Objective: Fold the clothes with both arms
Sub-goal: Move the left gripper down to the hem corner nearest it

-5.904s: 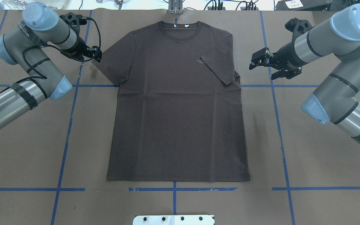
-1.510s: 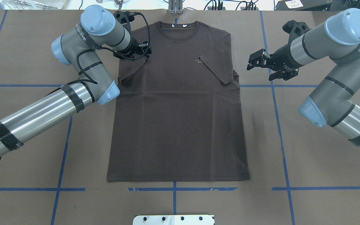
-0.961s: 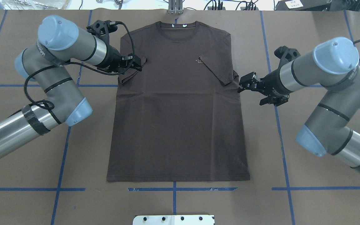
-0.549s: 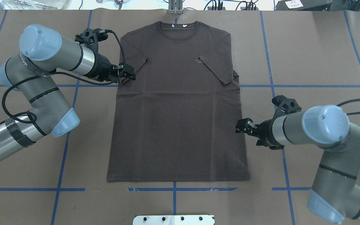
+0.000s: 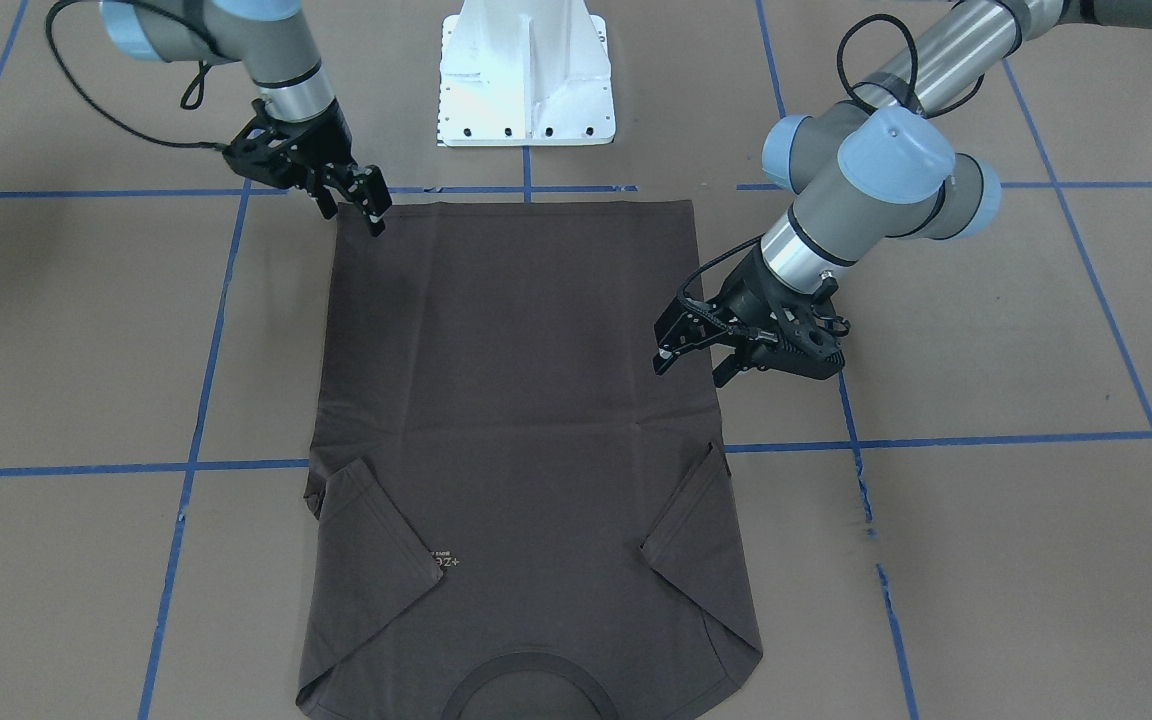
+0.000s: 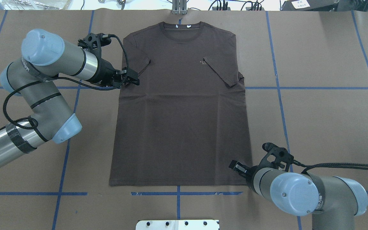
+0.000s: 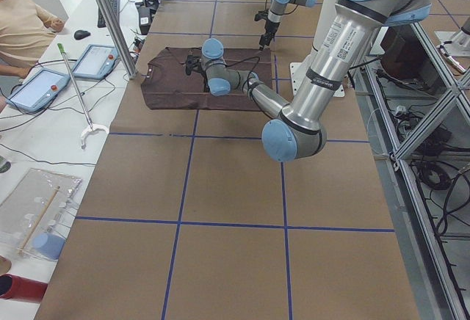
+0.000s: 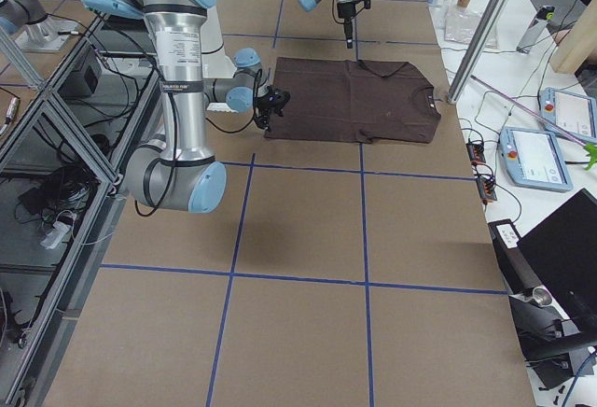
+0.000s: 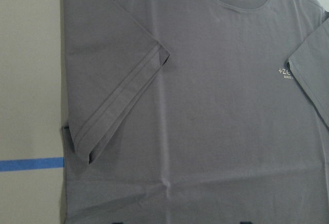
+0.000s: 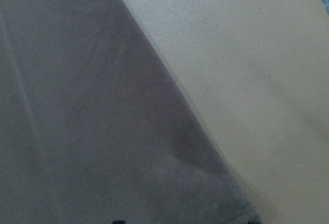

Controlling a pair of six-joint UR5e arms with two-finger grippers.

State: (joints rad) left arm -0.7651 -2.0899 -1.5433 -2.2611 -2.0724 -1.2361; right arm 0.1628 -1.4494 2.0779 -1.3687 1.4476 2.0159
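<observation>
Shirt lay flat mid-table, sleeves tucked in; with left gripper spread empty at its side edge and right gripper likewise at the hem corner, you needed low, matched pinches.

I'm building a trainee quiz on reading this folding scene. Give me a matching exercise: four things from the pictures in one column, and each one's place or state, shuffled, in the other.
Column 1
1. left end effector
2. right end effector
3. sleeves
4. collar

Column 2
A. folded inward onto the chest of the T-shirt
B. at a bottom hem corner, on the side nearest the white pedestal
C. at the end of the T-shirt farthest from the white pedestal
D. at a side edge, just below a folded sleeve

Pairs: 1-D, 2-B, 3-A, 4-C
</observation>
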